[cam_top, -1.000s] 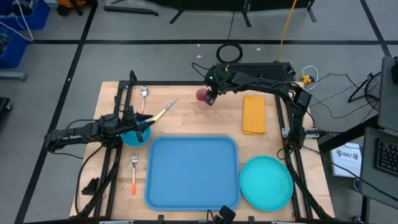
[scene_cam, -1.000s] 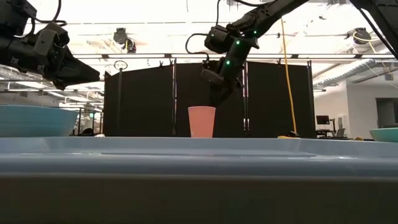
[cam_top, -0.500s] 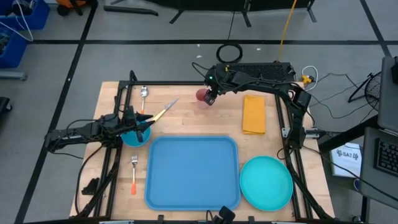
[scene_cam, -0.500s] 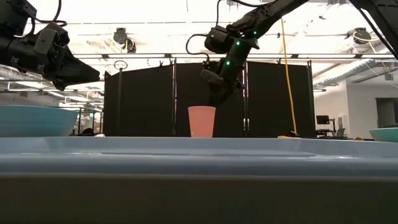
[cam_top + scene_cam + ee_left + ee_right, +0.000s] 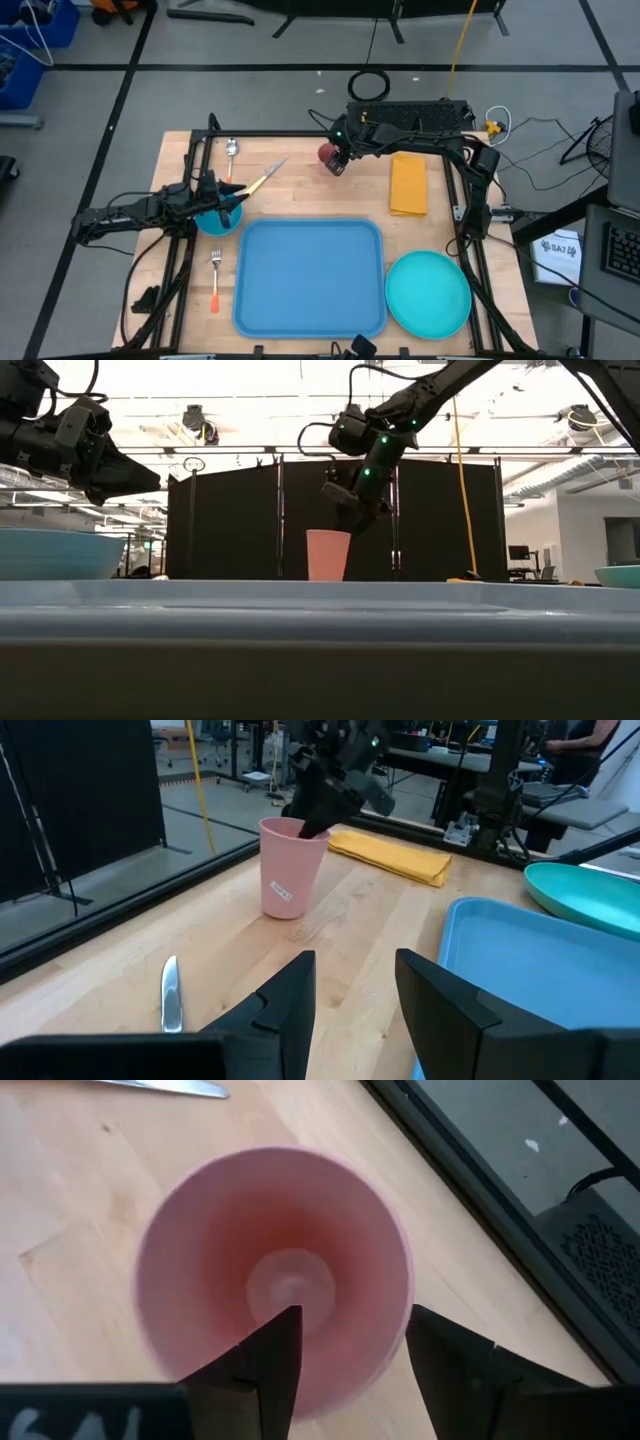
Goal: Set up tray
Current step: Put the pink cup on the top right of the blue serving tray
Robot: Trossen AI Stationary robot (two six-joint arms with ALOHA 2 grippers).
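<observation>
The blue tray (image 5: 310,275) lies flat at the table's near middle. A pink cup (image 5: 327,153) stands upright on its base at the far middle, also seen in the low view (image 5: 328,555). My right gripper (image 5: 354,1316) is open at the cup's rim on its right side, one finger inside the cup (image 5: 280,1270) and one outside. My left gripper (image 5: 355,990) is open and raised above a blue bowl (image 5: 215,218) at the left, holding nothing. My right gripper straddles the pink cup's rim (image 5: 400,1295) on its right side: one finger (image 5: 270,1350) reaches inside, the other (image 5: 450,1355) stands outside the wall. It comes from above, slanting from the table's right. The gap is wider than the wall, and which finger touches cannot be told.
A yellow-orange napkin (image 5: 408,183) lies right of the cup and a turquoise plate (image 5: 428,292) right of the tray. A yellow-handled knife (image 5: 262,180) sits by the bowl, a spoon (image 5: 232,148) farther back, and an orange-handled fork (image 5: 215,280) left of the tray.
My right gripper has sunk a little at the cup's rim, and the cup has slid slightly toward the table's right, staying upright.
</observation>
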